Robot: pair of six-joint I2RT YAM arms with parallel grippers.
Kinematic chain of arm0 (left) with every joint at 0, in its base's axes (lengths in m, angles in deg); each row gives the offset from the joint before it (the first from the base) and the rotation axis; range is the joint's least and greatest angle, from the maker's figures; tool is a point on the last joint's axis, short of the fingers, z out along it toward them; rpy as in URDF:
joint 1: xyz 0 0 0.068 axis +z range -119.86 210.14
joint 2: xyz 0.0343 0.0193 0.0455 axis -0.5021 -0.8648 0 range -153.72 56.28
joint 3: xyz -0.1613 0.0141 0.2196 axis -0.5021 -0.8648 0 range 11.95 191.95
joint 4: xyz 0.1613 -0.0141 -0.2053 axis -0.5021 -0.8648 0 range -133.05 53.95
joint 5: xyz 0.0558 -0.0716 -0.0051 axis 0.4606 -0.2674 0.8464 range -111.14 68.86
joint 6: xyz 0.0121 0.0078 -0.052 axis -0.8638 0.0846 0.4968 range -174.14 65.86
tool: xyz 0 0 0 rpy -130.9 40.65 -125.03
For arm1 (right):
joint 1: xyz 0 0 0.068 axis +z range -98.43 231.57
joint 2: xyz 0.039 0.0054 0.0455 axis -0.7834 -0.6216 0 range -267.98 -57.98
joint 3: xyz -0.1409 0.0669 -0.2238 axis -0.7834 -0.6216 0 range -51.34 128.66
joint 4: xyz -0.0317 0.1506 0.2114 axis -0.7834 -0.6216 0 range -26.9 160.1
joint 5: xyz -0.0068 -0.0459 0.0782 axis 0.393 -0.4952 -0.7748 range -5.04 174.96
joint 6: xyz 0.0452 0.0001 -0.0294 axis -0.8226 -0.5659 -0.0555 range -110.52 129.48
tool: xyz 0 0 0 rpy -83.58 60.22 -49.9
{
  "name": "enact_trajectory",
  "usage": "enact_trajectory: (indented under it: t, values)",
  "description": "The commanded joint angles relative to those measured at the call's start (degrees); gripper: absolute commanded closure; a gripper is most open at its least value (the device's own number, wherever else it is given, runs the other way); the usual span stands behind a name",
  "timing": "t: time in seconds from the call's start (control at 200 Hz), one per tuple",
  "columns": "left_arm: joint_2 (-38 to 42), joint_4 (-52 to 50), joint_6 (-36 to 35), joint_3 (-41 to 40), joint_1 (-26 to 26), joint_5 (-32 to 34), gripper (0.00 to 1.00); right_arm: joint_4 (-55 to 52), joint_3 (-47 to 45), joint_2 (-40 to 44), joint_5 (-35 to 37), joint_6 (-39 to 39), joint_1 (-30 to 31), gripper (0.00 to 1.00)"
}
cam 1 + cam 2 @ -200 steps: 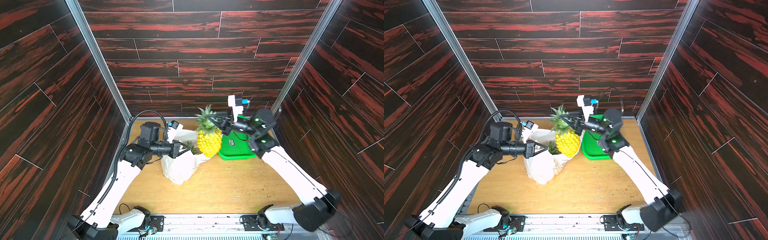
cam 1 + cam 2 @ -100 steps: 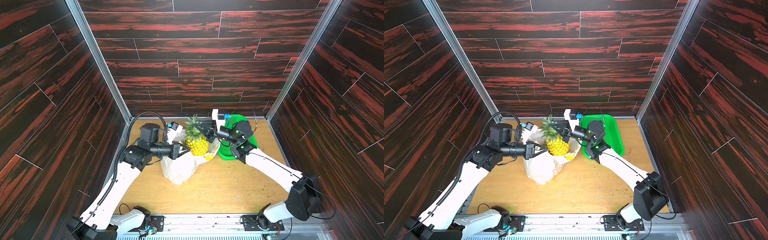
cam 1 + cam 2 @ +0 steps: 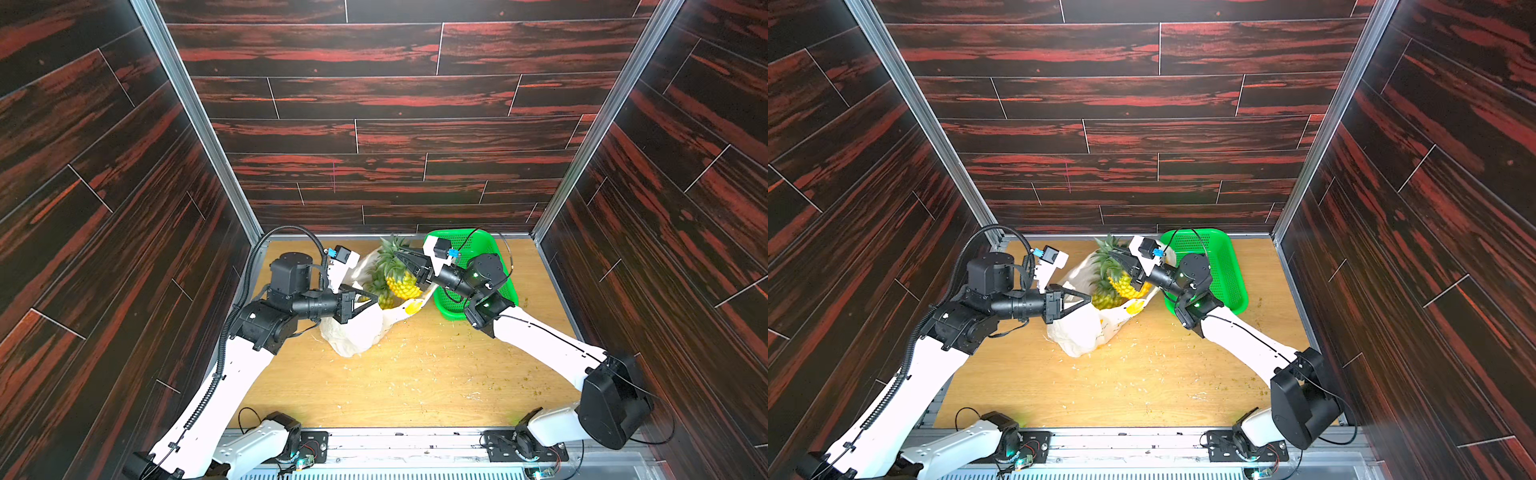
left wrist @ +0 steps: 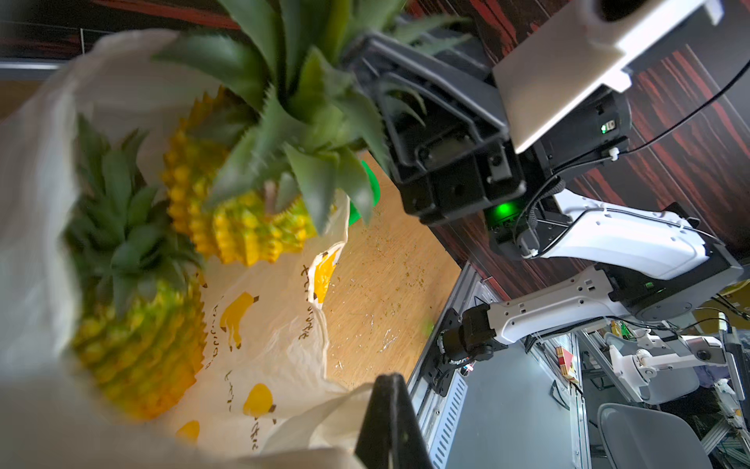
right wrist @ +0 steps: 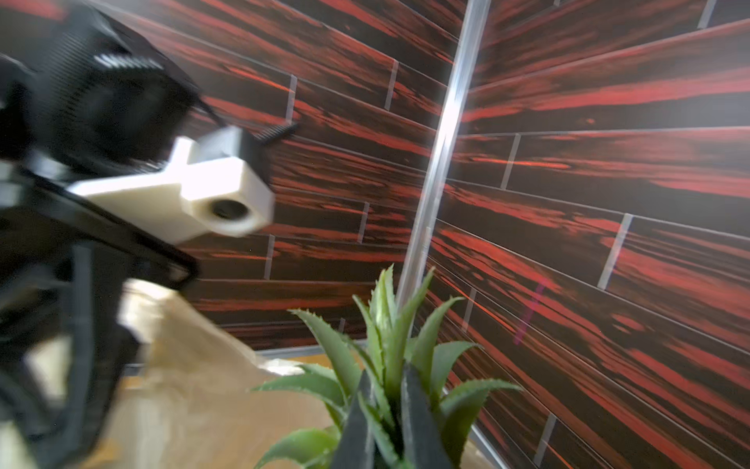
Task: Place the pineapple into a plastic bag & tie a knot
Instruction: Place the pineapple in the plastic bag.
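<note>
White, crinkly thin plastic bag (image 3: 353,332) with yellow banana prints is pinched open at its rim by my shut left claw (image 3: 372,297), while my right claw (image 3: 405,257), clamped on the leafy crown (image 5: 389,345), hangs the spiky yellow pineapple (image 3: 401,284) in its one-o'clock mouth, so release and knot remain.

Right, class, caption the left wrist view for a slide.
Right gripper holds a pineapple by its crown at the plastic bag's mouth; second pineapple inside.
</note>
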Motion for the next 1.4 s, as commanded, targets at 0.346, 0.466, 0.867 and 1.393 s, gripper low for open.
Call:
enact_trajectory:
  t: [0.346, 0.466, 0.867, 1.393]
  values:
    - [1.97, 0.13, 0.11, 0.7, 0.42, 11.63, 1.0, -11.2, -2.19, -4.07, -5.85, 3.88, 0.89, 0.7]
    - [1.7, 0.3, -0.14, 1.13, 0.45, 13.19, 1.0, -24.87, 3.09, -3.07, -9.16, 5.25, 0.86, 0.45]
    - [0.25, 2.03, 3.08, 2.8, 0.75, 17.43, 1.0, -87.1, 43.28, -0.51, 6.08, -7.8, -0.4, 0.34]
    - [-3.86, 14.9, 15.54, 5.1, 0.55, 17.36, 1.0, -98.3, 23.92, 11.7, 12.72, -26.19, 5.63, 0.31]
